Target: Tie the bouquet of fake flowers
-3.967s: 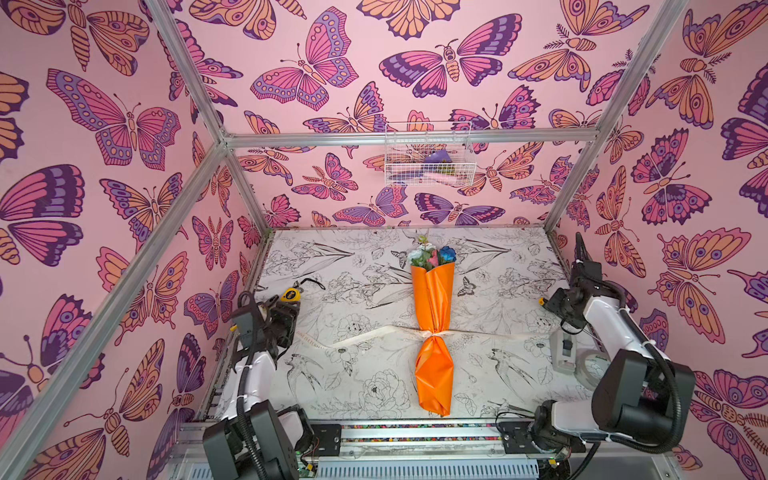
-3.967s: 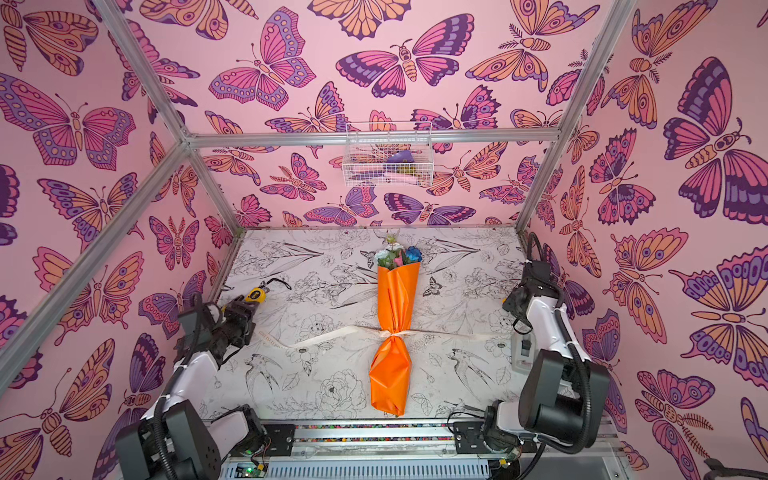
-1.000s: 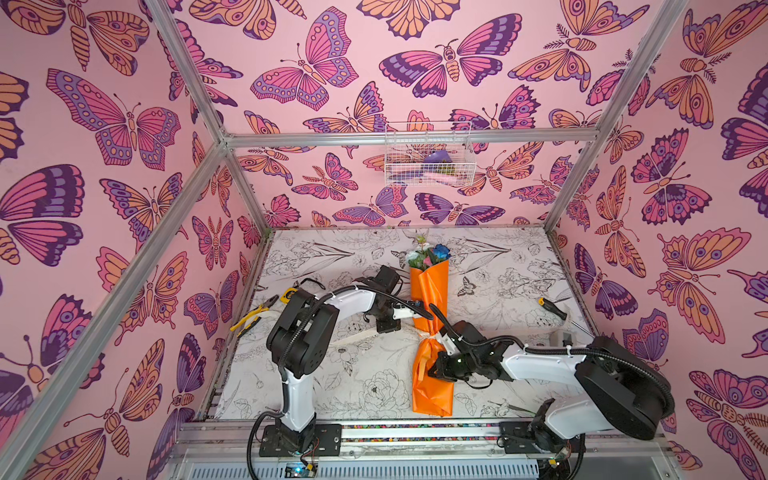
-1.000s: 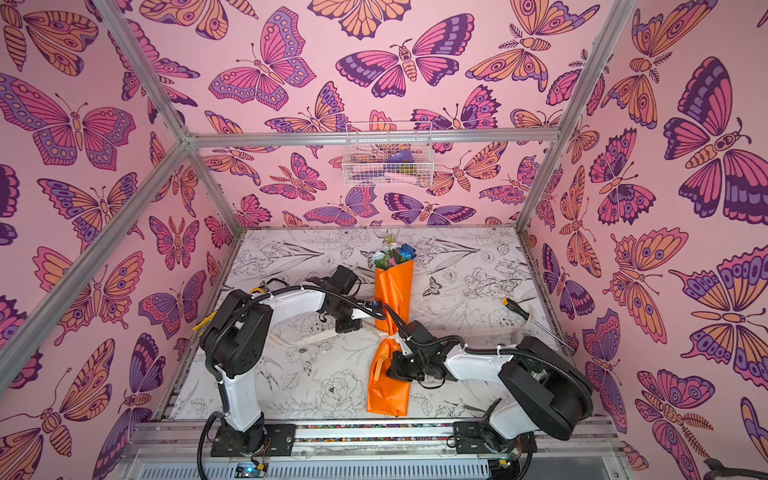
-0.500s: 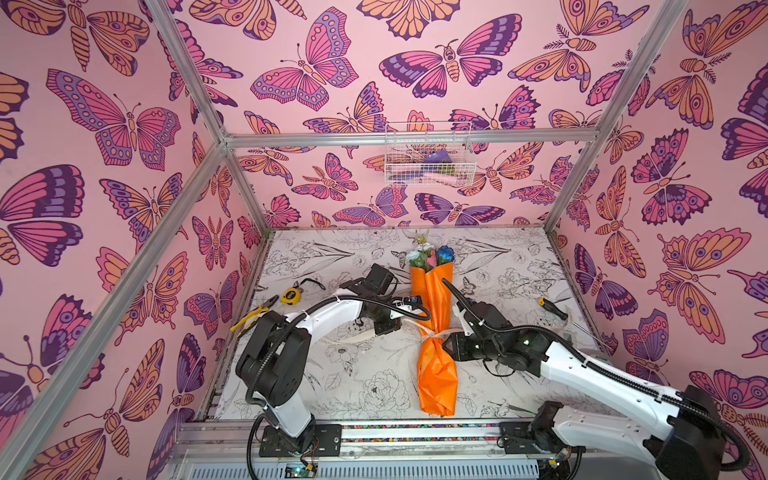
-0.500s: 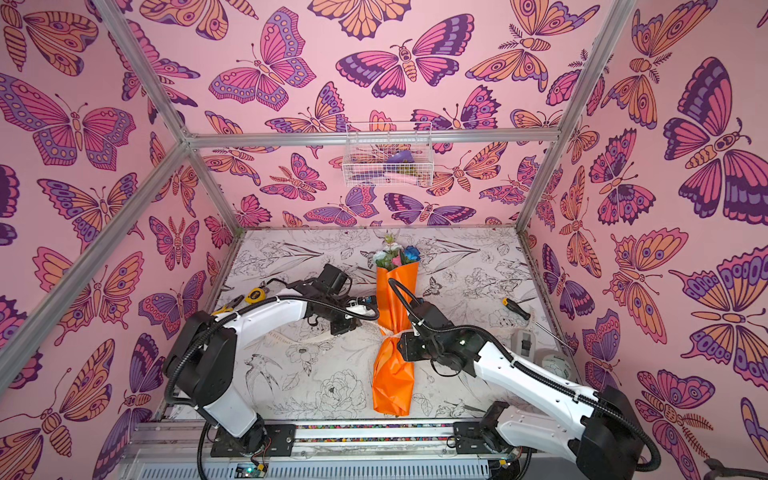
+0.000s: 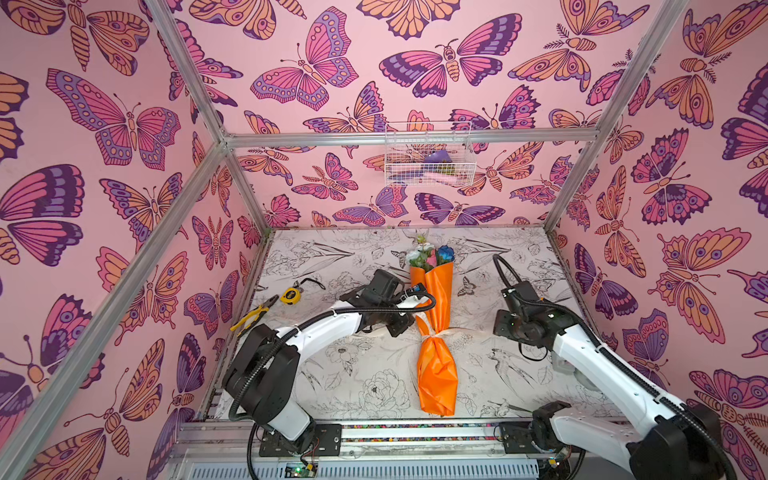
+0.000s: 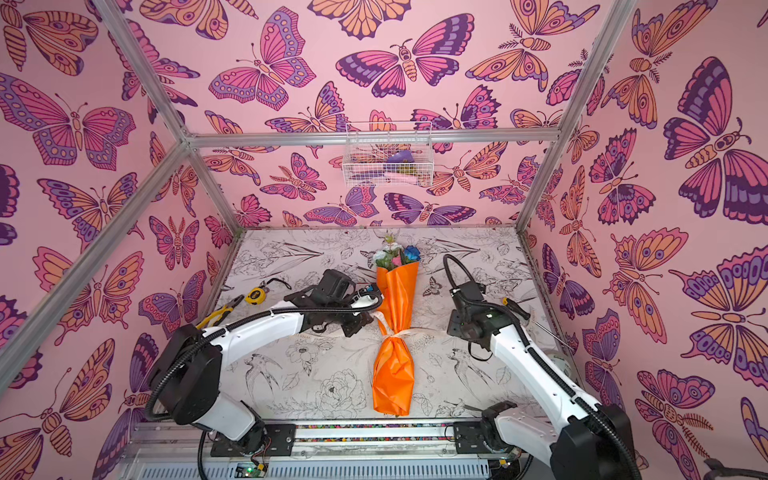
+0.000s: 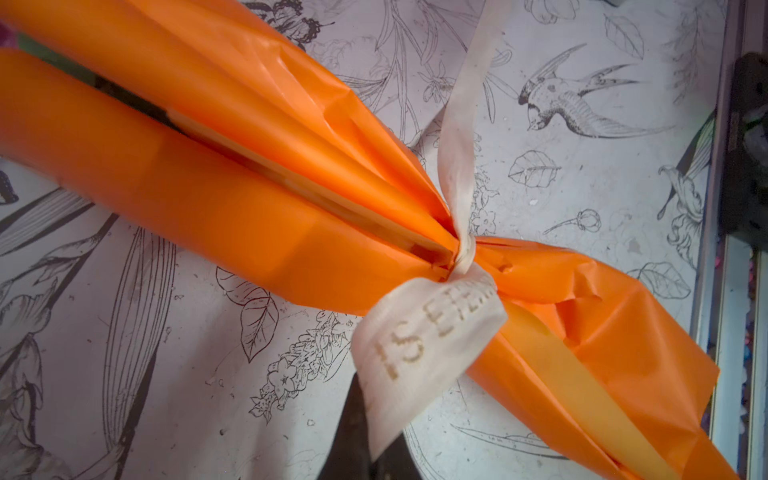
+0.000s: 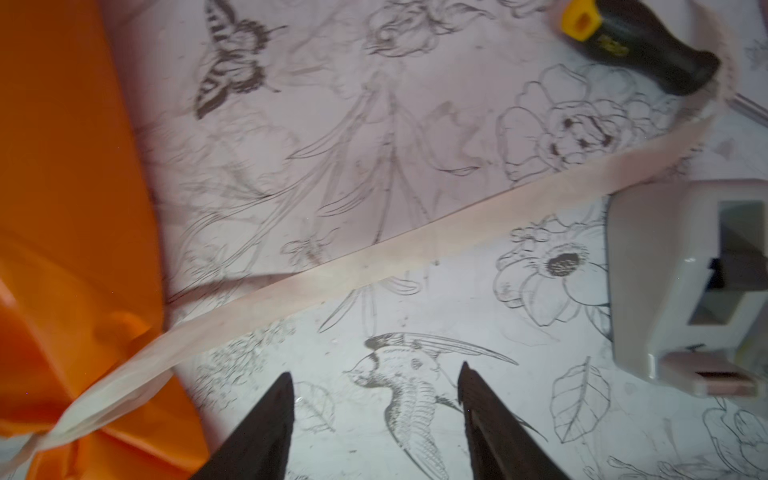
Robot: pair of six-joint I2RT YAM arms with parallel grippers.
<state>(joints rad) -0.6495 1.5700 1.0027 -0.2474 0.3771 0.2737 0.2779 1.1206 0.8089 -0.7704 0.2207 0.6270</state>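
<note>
While the left pincer (image 9: pixel 353 419) pinches the flat cream ribbon (image 9: pixel 419 345), the right pincer (image 10: pixel 376 374) gapes.

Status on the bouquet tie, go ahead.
Left pincer shut on ribbon end. Right pincer open, empty. Bouquet lying flat, ribbon knotted at its waist. Screwdriver and grey box near ribbon's loose tail.

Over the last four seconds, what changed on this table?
Both arms came in from the sides to the bouquet. The right gripper then opened, apparently releasing its ribbon end, and drew back rightward. The left gripper stays shut on the other end. The bouquet stayed at centre.
</note>
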